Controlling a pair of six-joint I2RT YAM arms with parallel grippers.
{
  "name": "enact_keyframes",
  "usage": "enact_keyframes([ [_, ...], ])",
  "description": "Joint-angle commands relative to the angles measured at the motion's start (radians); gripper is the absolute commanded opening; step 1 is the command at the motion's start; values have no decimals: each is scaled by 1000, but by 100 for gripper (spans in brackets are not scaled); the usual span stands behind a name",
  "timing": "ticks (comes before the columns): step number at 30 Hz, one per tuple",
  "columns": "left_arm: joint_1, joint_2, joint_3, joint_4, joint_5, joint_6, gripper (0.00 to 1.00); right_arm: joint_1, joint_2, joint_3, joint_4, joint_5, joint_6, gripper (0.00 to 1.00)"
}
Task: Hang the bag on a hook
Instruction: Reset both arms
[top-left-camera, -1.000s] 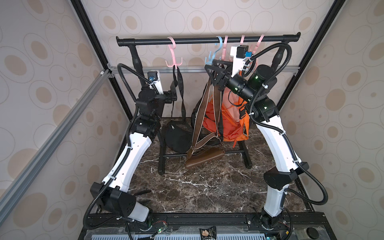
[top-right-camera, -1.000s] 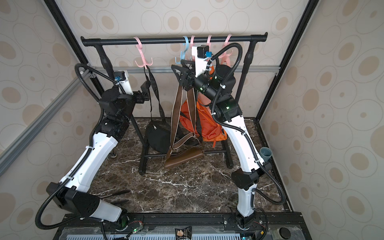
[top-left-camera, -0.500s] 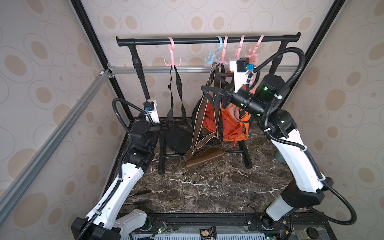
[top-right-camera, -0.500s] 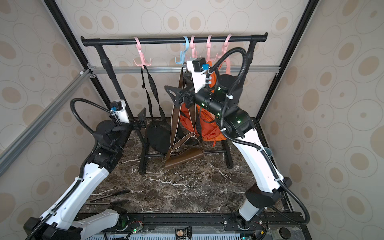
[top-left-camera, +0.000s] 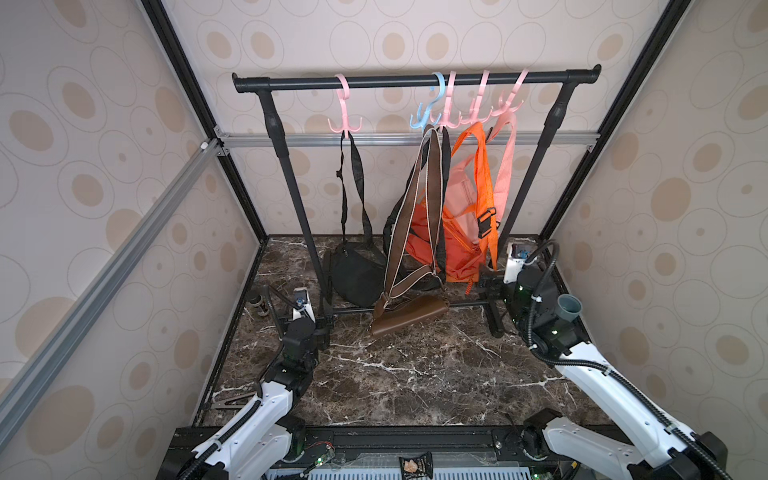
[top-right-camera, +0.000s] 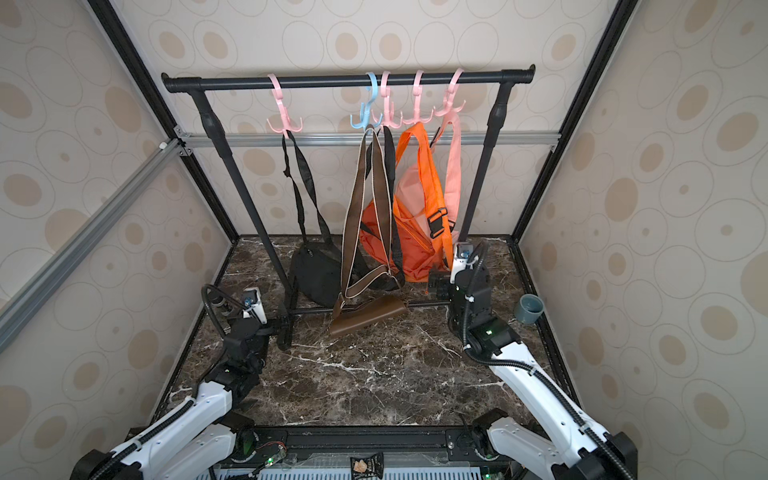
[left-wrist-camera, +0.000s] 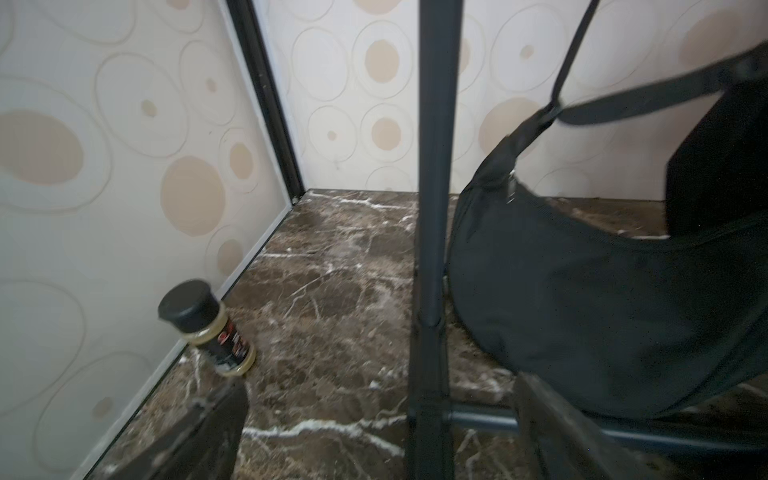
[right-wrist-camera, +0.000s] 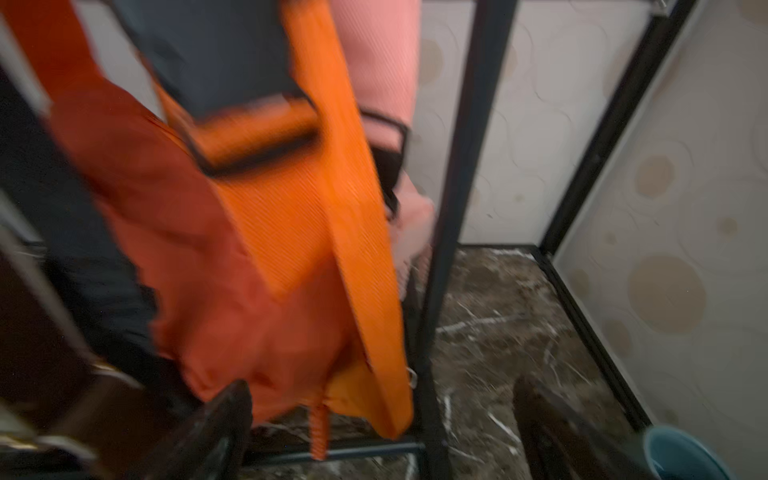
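In both top views the brown bag (top-left-camera: 409, 318) (top-right-camera: 365, 318) hangs by its long brown strap from the blue hook (top-left-camera: 424, 114) (top-right-camera: 365, 112) on the black rail (top-left-camera: 395, 81), its body low by the rack's base bar. My left gripper (top-left-camera: 322, 328) (left-wrist-camera: 378, 436) is low beside the rack's left post, open and holding nothing. My right gripper (top-left-camera: 488, 282) (right-wrist-camera: 384, 440) is low by the right post, open and empty, just under the orange bag (right-wrist-camera: 249, 249).
A black bag (top-left-camera: 357, 278) (left-wrist-camera: 582, 291) hangs from a pink hook (top-left-camera: 345, 120); the orange bag (top-left-camera: 461, 245) and a pink bag (top-left-camera: 505, 162) hang further right. A spice jar (left-wrist-camera: 208, 328) stands at the left wall, a grey-blue cup (top-left-camera: 568, 307) at the right.
Both arms have come down to the lower half of the rack. The right gripper has let go of the brown strap and opened; the strap stays on the hook.
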Motion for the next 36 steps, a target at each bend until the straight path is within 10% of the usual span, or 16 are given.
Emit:
enact_keyframes([
  [1,19,43,-31,255,-90,72,100,-83,-2,-97,143,90,68,100],
  [10,132,361,-27,423,-16,59,100,-256,231,-278,404,2,63,100],
  [16,179,430,-1,487,52,29,100,-298,340,-275,482,-214,-54,100],
  [36,267,654,49,706,226,60,100,-331,422,-361,740,-283,-89,100],
])
